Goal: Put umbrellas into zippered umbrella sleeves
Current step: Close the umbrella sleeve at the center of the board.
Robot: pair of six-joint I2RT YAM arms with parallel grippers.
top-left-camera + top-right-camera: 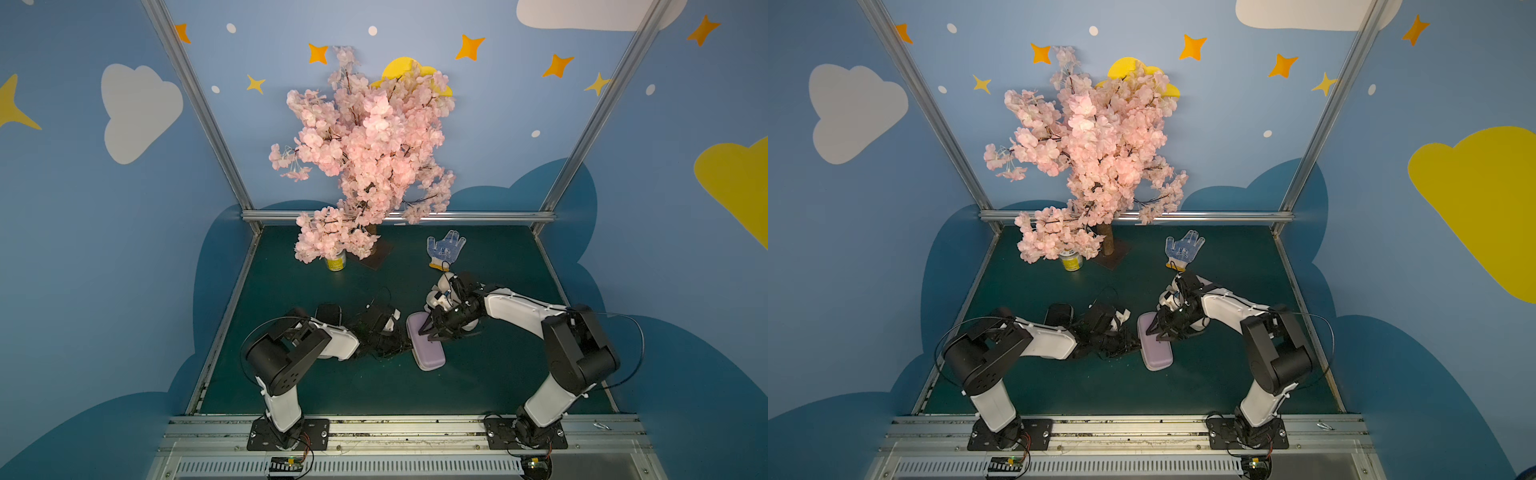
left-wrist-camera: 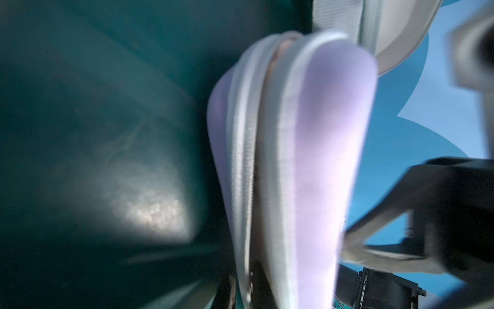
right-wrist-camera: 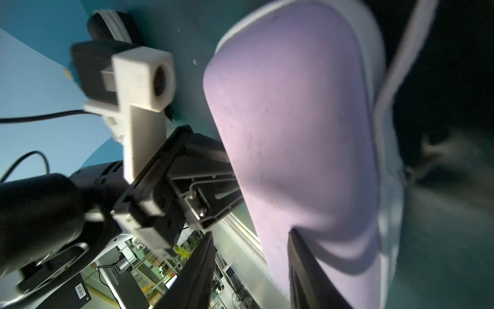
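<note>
A lavender sleeve (image 1: 427, 345) (image 1: 1156, 345) lies mid-table, its two halves nearly together. My left gripper (image 1: 405, 345) (image 2: 244, 286) is at its left side, shut on the white zip edge (image 2: 242, 160) of the lower half. A sliver of pale pink (image 2: 283, 45) shows in the gap between the halves, probably an umbrella. My right gripper (image 1: 428, 336) (image 3: 251, 234) hangs open over the lid, with one finger (image 3: 302, 267) lying on the lavender shell and the other off its edge. The black sleeve (image 1: 328, 313) (image 3: 107, 24) lies behind the left arm. An off-white sleeve (image 2: 395, 32) lies just beyond the lavender one.
A pink blossom tree (image 1: 365, 158) on a brown base stands at the back, with a yellow can (image 1: 336, 262) beside it. A white-and-blue dotted glove (image 1: 445, 249) lies at the back right. Metal frame rails (image 1: 399, 216) border the green table.
</note>
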